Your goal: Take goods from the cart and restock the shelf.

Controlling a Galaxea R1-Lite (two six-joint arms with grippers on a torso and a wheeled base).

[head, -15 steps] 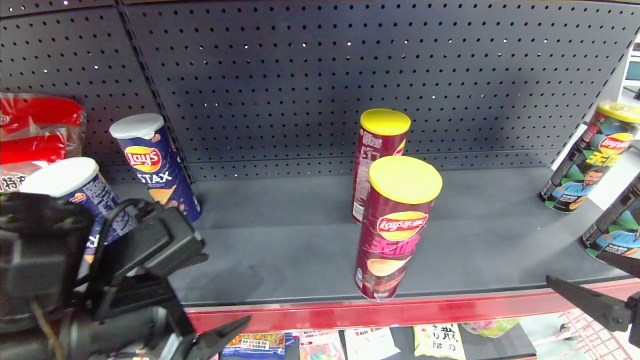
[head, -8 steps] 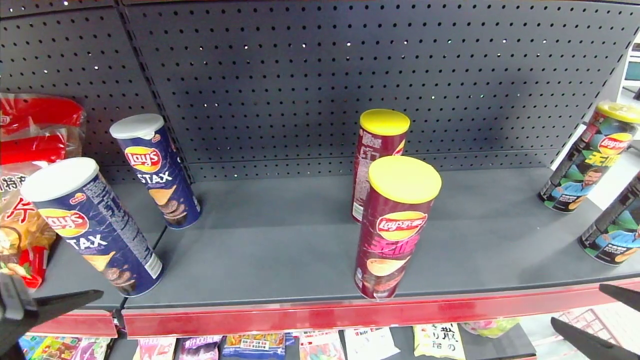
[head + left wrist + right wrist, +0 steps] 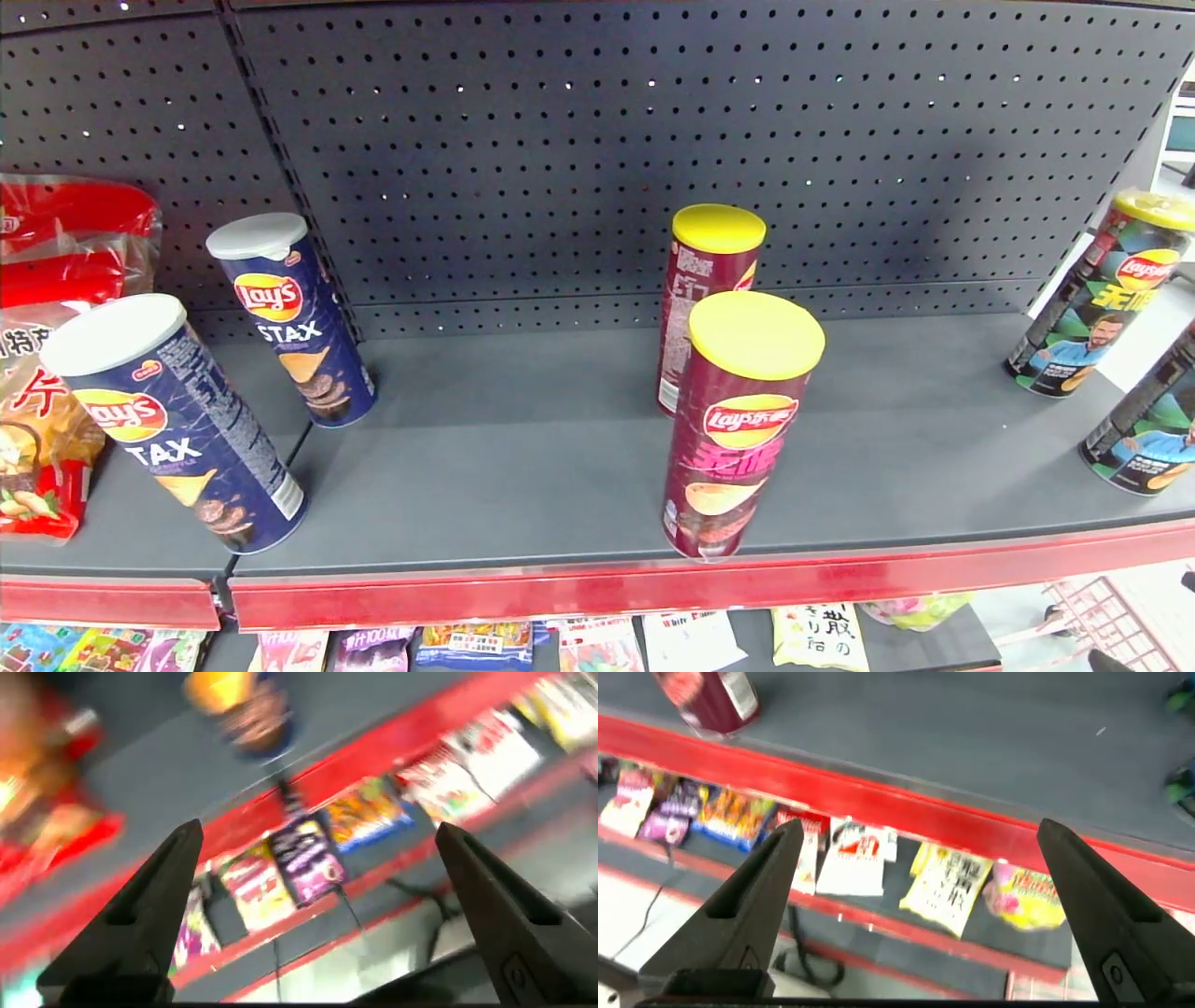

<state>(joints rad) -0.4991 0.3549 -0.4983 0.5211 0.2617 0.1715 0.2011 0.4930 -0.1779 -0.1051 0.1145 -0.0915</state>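
Left gripper [image 3: 318, 829], right gripper [image 3: 922, 826] retreated, agape, empty; two blue cans [image 3: 173, 429] [image 3: 294, 327], two maroon cans [image 3: 738, 439] [image 3: 695, 280].

Six cans [image 3: 744, 420] on shelf [image 3: 523, 467], snack bags [image 3: 47, 411] far left

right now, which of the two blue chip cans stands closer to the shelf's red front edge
The left blue can, next to the snack bag; the other blue can stands farther back near the pegboard.

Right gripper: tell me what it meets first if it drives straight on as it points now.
Likely the shelf's red front edge, or the snack packets just below it; both show between the open fingers of the right gripper. Depth is unclear, so I cannot tell which.
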